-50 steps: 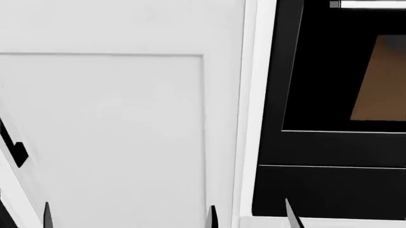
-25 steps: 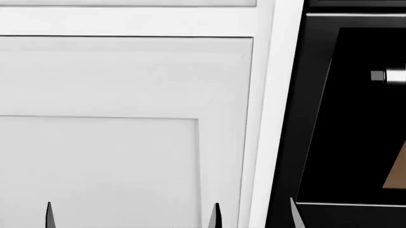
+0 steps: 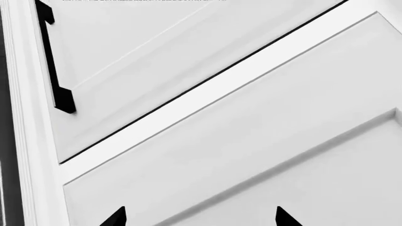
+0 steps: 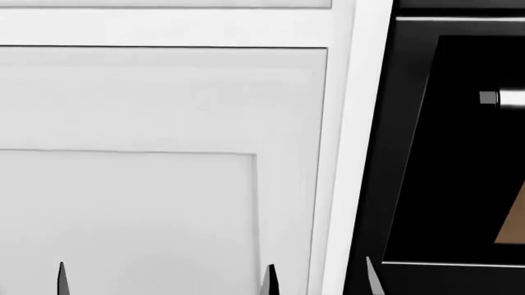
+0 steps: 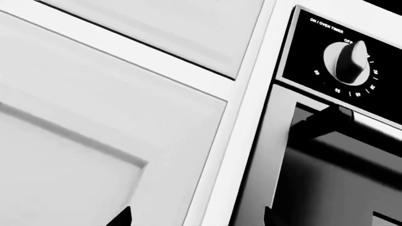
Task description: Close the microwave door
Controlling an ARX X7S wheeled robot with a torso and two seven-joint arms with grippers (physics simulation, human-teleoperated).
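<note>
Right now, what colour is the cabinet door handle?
Black handle on a white cabinet door; clearest in the left wrist view.

A white panelled cabinet door (image 4: 164, 172) fills most of the head view, a recessed panel set inside its frame; above it runs a white rail; a white vertical post (image 4: 348, 147) borders its right edge; just beyond the post stands a black oven (image 4: 443, 184) with a silver handle end (image 4: 500, 98) near its top; the right wrist view shows a timer knob (image 5: 349, 61) on the black control panel (image 5: 314, 52); the left wrist view shows a black cabinet handle (image 3: 53, 61).
</note>
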